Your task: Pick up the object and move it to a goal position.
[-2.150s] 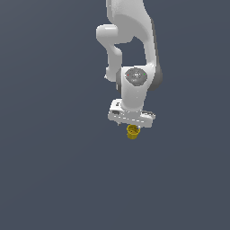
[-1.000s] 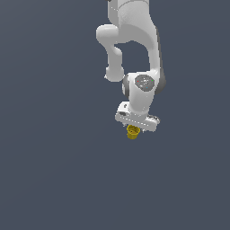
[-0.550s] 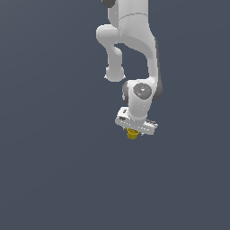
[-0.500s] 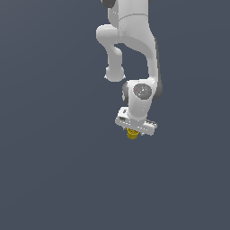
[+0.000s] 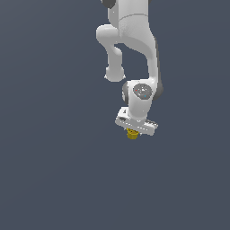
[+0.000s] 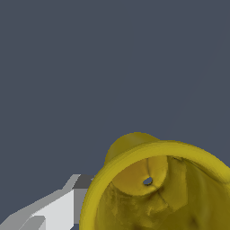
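Support | slate-grey plane [image 5: 54, 179] is filling the exterior view edge to edge, showing one even tone | Load | yellow object [image 5: 132, 134] is showing just off centre toward 5 o'clock; whether it is resting on the plane cannot be told

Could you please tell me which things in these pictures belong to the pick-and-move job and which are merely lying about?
Belonging to the job:
- yellow cup, hollow, with a round rim
- claw, white, directly above the cup

Merely lying about:
- nothing visible; only plain dark grey background surrounds the arm
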Robot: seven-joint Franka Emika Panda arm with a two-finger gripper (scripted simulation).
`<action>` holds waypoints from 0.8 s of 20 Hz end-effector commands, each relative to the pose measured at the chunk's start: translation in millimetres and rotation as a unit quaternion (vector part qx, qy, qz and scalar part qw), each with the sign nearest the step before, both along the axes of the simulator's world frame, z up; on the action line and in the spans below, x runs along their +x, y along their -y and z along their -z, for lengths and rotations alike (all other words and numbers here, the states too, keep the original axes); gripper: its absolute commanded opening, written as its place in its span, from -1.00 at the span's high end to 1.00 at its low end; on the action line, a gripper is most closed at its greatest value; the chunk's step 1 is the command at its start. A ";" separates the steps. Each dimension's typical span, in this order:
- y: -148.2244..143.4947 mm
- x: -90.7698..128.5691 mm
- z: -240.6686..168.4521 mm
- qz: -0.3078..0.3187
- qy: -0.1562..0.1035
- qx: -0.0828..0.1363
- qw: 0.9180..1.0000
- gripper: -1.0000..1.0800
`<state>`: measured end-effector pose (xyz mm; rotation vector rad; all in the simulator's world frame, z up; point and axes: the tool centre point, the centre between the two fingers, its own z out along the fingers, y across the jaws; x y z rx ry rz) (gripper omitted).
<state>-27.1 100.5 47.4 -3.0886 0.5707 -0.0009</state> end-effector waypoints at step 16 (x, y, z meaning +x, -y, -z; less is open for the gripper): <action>63.0 -29.6 -24.0 0.000 0.000 0.000 1.000 1.00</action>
